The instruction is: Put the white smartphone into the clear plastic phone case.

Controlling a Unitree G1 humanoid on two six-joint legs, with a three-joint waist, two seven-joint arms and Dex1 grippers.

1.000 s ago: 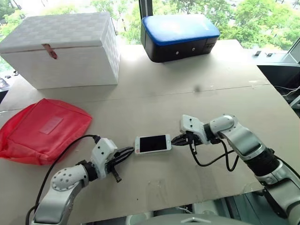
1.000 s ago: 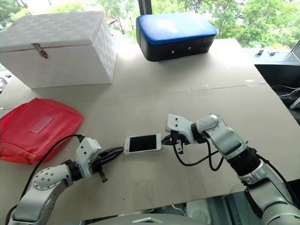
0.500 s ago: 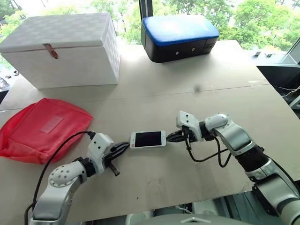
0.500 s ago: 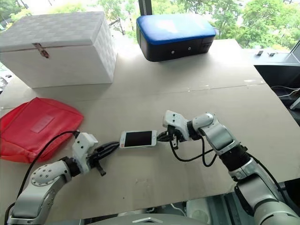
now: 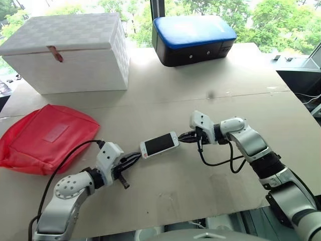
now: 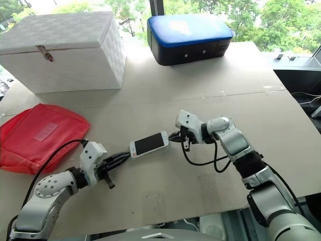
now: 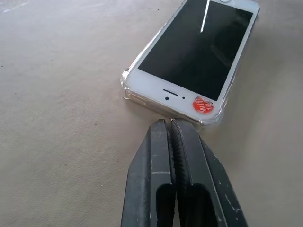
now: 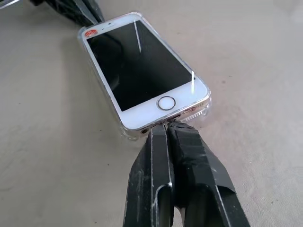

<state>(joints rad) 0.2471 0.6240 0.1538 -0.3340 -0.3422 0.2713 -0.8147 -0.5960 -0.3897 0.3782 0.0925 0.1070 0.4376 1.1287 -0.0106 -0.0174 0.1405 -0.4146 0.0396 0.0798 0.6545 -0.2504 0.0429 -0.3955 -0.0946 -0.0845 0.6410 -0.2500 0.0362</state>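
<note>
The white smartphone (image 5: 159, 144) lies screen up on the tan table, seated in the clear plastic phone case (image 7: 126, 81), whose transparent rim rings it. My left gripper (image 5: 138, 156) is shut, its tips against the earpiece end by a red sticker (image 7: 203, 105). My right gripper (image 5: 182, 138) is shut too, its tips touching the home-button end (image 8: 166, 102). The phone sits slanted between the two grippers, with its right end farther from me.
A red pouch (image 5: 47, 138) lies at the left. A white woven box (image 5: 70, 50) and a black case with a blue top (image 5: 193, 37) stand at the back. The table's front edge (image 5: 200, 213) runs close below my arms.
The phone has shifted a little to the left and turned, its home-button end swinging away from me. My right gripper moved forward with that end. My left gripper stayed at the other end.
</note>
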